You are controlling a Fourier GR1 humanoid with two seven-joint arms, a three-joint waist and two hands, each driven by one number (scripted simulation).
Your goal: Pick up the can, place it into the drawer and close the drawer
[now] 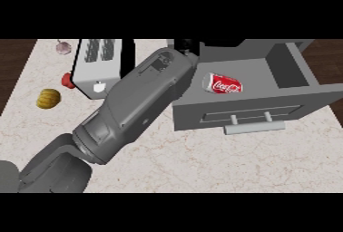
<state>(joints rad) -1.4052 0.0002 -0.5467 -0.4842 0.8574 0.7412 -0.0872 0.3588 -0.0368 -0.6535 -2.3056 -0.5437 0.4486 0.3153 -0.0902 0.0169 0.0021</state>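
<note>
Pale marble table [221,167] filling the frame. Left forearm [134,104] slanting from lower left to upper centre, covering much. Open grey drawer [295,97] at upper right, handle [251,127] toward the lower edge. Red can [222,84] lying on its side inside it: probably light, thin-walled, smooth, prone to rolling; best gripped across the round body. Left hand [185,45] mostly hidden beyond the wrist; open or closed, cannot tell. Right hand nowhere visible.
</note>
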